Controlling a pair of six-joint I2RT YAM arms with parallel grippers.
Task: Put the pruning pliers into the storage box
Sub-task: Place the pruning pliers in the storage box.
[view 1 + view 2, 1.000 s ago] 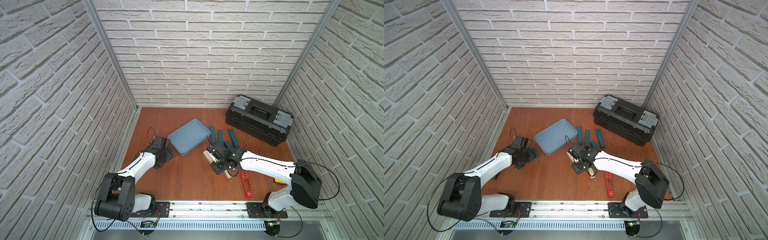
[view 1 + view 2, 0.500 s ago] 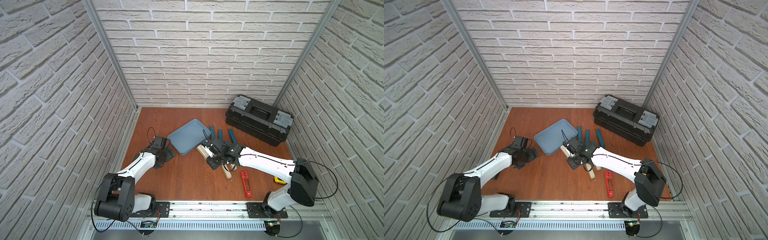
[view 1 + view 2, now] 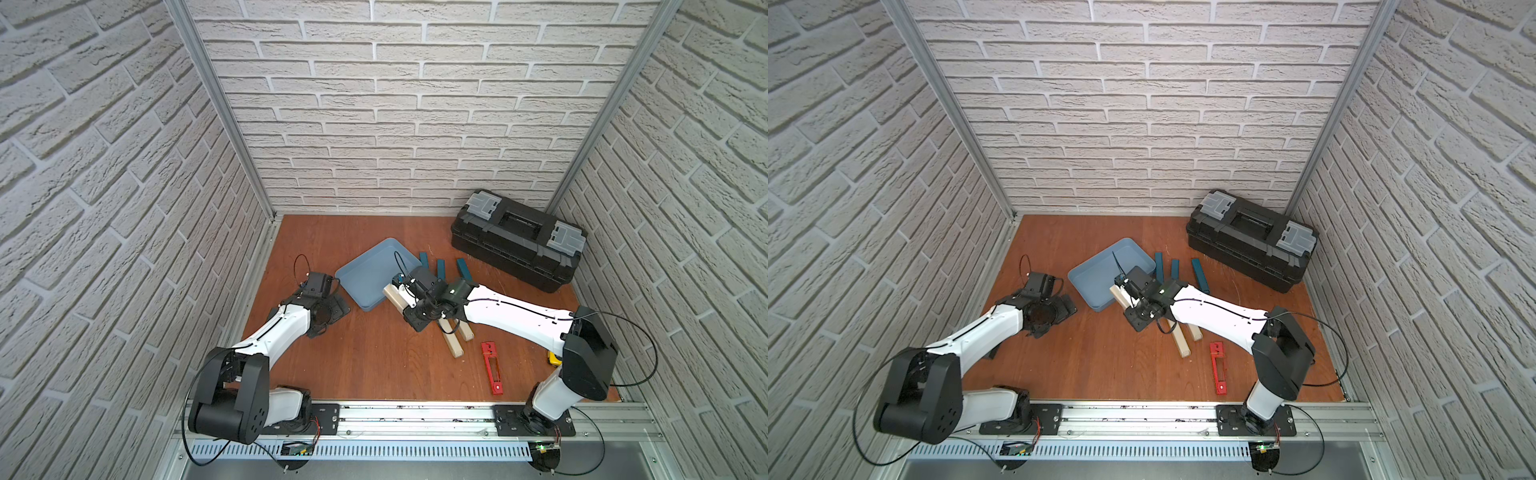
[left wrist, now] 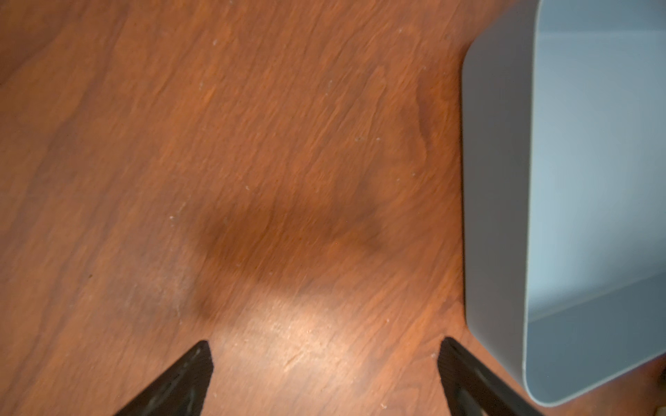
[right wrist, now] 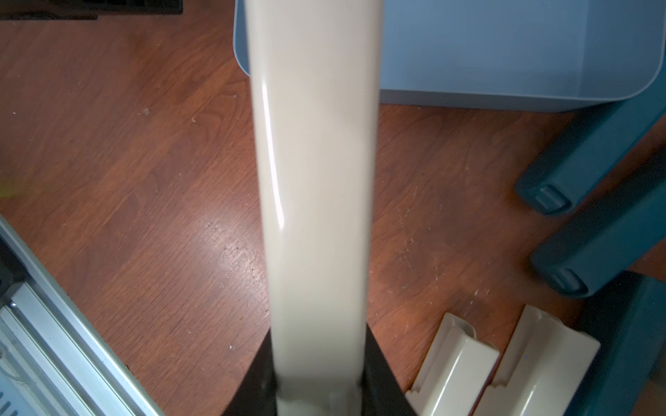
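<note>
The red pruning pliers (image 3: 491, 368) (image 3: 1218, 368) lie flat on the wooden floor near the front rail, right of centre, with neither gripper touching them. The light blue storage box (image 3: 365, 270) (image 3: 1100, 274) sits mid-floor; its inside shows nothing in the wrist views (image 4: 594, 180) (image 5: 504, 47). My right gripper (image 3: 411, 301) (image 5: 319, 360) is shut on a beige bar (image 3: 394, 296) (image 5: 317, 180) whose free end reaches the box's near corner. My left gripper (image 3: 330, 305) (image 4: 324, 345) stands open over bare floor just left of the box.
Two more beige bars (image 3: 455, 345) (image 5: 468, 374) lie under the right forearm. Three teal bars (image 3: 440, 268) (image 5: 591, 162) lie right of the box. A black toolbox (image 3: 519, 241) stands at the back right. A yellow tape measure (image 3: 552, 358) peeks out by the right arm's elbow.
My right gripper has carried the beige bar up and to the left, from beside the other beige bars to the box's near corner. The left arm has not moved.
</note>
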